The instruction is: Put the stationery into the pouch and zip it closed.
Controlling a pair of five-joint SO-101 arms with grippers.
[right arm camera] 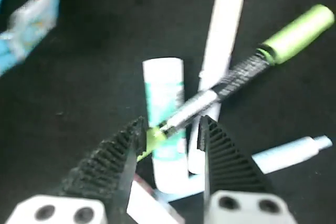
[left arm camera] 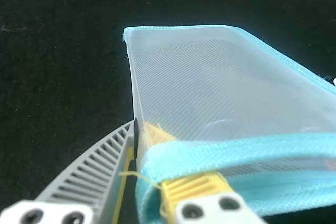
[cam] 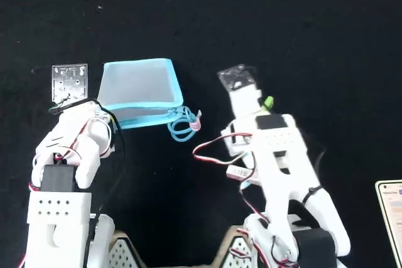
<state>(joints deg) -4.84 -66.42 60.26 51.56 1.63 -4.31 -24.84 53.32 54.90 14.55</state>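
I log: black counter (cam: 314, 36); mesh pouch (cam: 138, 89), contents indiscernible, pinched by left jaws; right jaws parted around green pen (right arm camera: 236, 76).

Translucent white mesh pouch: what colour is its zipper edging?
Light blue zipper edging on the translucent white mesh pouch, best in the left wrist view.

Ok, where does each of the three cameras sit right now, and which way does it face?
High view: fixed above, looking down on the table; both arms show along the lower edge.
Left wrist view: on the left arm, looking along the left gripper, shut on the pouch.
Right wrist view: on the right arm, looking down past the open right gripper at a green-capped pen.
Shared: the pouch in high and left wrist views; the green-capped pen in high and right wrist views.
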